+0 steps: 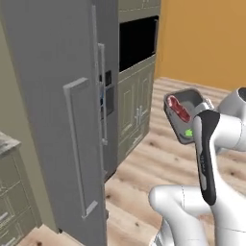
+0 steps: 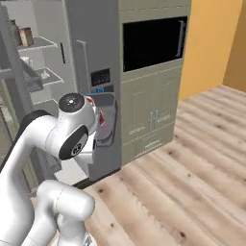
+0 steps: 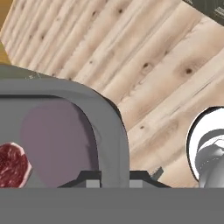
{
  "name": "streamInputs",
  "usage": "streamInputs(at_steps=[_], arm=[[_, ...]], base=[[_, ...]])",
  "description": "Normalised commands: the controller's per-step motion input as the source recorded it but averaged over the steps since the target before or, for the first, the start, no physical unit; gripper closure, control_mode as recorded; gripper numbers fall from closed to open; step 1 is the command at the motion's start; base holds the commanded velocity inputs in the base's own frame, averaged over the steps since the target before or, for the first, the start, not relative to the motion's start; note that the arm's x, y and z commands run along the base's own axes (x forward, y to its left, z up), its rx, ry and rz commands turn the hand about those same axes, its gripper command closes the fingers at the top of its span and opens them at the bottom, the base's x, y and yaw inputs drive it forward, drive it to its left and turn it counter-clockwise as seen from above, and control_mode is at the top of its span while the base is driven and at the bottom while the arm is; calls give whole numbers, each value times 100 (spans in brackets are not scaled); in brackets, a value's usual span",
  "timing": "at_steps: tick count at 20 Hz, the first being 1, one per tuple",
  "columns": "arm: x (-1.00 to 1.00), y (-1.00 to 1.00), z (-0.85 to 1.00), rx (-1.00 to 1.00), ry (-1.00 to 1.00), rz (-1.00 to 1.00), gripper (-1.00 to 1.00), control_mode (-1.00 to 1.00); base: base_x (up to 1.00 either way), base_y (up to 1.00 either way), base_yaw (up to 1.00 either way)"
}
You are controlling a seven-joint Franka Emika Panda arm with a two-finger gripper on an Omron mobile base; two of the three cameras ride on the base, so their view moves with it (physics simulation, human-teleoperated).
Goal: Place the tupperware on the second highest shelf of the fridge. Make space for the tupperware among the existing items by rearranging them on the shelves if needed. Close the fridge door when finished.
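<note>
Tupperware [image 3: 65, 131]: closest to my hand camera, its grey rim runs down between my two finger tips at the bottom of the hand view, with a red piece of food showing inside at the lower left.
End effector [image 3: 111, 180]: clenched on the tupperware's rim, one finger tip on each side of the wall.
Tupperware pose: roughly level, its open face turned upward, red and green pieces visible inside; held in the air over the wooden floor [image 1: 158, 163], well apart from any shelf.
My arm: elbow folded high, the forearm [image 1: 207, 153] rising with its dark stripe, wrist bent back so my hand points down at the floor; in the right base view my upper joint [image 2: 74, 122] covers most of the container.
Fridge [image 2: 93, 72]: straight ahead of my base, dispenser panel with blue display on its closed door.
Fridge door [image 1: 57, 120]: swung open toward the left base camera, bar handle facing out.
Shelves [image 2: 41, 44]: seen past the open door at the upper left of the right base view; an orange-brown carton [image 2: 26, 36] stands on an upper one, a white mug [image 2: 28, 61] lower down.
</note>
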Motion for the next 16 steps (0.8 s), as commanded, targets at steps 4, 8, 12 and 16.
streamInputs(at_steps=[4, 8, 12, 16], arm=[[0, 0, 0, 0, 0, 0, 100, 100], [0, 0, 0, 0, 0, 0, 100, 100], [0, 0, 0, 0, 0, 0, 100, 100], [0, 0, 0, 0, 0, 0, 100, 100]], base=[[50, -43, 68], [28, -67, 68], [25, -67, 66], [18, -61, 65]])
